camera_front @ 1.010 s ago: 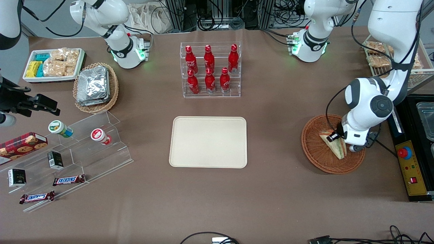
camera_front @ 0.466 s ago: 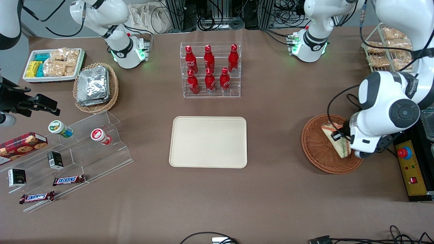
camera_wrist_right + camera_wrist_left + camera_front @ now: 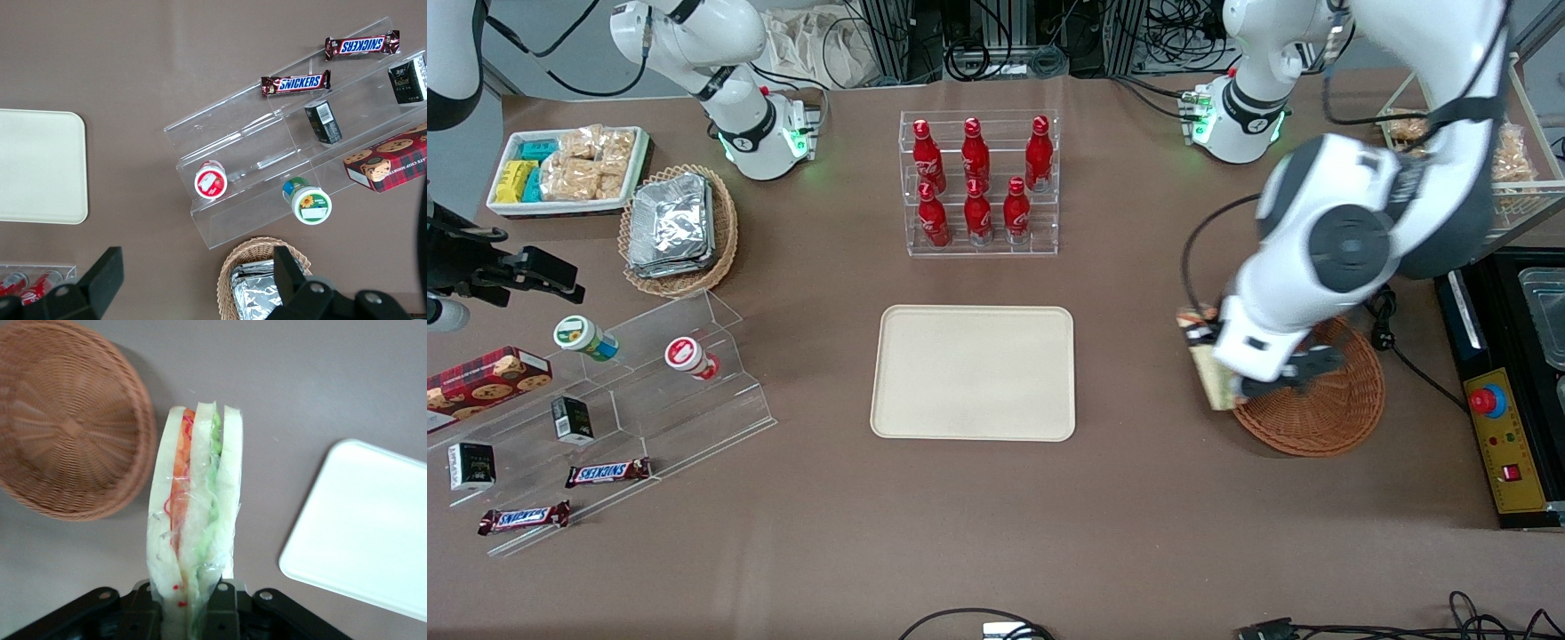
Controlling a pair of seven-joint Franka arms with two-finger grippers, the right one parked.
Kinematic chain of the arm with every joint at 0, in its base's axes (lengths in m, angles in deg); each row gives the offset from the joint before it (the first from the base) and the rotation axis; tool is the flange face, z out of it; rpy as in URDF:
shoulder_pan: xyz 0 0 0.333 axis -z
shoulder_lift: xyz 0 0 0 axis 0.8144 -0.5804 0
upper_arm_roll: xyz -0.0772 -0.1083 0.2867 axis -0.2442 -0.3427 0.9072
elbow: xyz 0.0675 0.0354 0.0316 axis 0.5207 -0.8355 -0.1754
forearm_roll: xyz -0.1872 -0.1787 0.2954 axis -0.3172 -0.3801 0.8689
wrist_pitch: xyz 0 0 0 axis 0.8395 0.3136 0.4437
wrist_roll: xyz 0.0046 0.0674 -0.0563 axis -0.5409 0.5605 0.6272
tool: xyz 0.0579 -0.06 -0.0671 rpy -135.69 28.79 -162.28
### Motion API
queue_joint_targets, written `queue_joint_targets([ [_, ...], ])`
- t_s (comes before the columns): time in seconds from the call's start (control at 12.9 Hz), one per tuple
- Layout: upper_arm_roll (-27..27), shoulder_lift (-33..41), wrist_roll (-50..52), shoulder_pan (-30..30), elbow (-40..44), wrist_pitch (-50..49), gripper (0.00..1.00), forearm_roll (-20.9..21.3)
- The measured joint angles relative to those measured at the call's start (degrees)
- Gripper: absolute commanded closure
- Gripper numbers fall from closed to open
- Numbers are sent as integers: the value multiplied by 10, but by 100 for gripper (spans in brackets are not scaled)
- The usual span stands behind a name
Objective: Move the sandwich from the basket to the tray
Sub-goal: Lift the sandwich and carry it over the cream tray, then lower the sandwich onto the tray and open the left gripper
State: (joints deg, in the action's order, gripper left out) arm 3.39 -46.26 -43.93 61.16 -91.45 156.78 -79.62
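Gripper [image 3: 190, 603] was clamped on the sandwich [image 3: 195, 520], pinching its narrow end with the wedge held out over bare table. In the front view the sandwich [image 3: 1209, 364] hung lifted at the basket's [image 3: 1325, 413] edge nearest the tray [image 3: 974, 373], between the two. The basket [image 3: 67, 427] held nothing. The tray [image 3: 367, 527] was bare too. Rack of red bottles [image 3: 978, 182] stood farther from the front camera than the tray.
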Motion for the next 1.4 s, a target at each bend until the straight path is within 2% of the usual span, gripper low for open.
queue_joint_targets([
  [0.16, -1, -43, 24, 56, 17, 29, 100, 7],
  [0.39, -2, -122, 59, 120, 29, 130, 100, 60],
  [0.7, -1, -216, 66, 153, 34, 234, 98, 77],
  [0.78, -1, -229, 66, 159, 36, 241, 64, 77],
  [0.85, -1, -235, 66, 163, 38, 243, 1, 78],
  [1.17, -1, -235, 69, 166, 49, 238, 0, 78],
  [1.4, -2, -220, 65, 167, 62, 166, 0, 78],
])
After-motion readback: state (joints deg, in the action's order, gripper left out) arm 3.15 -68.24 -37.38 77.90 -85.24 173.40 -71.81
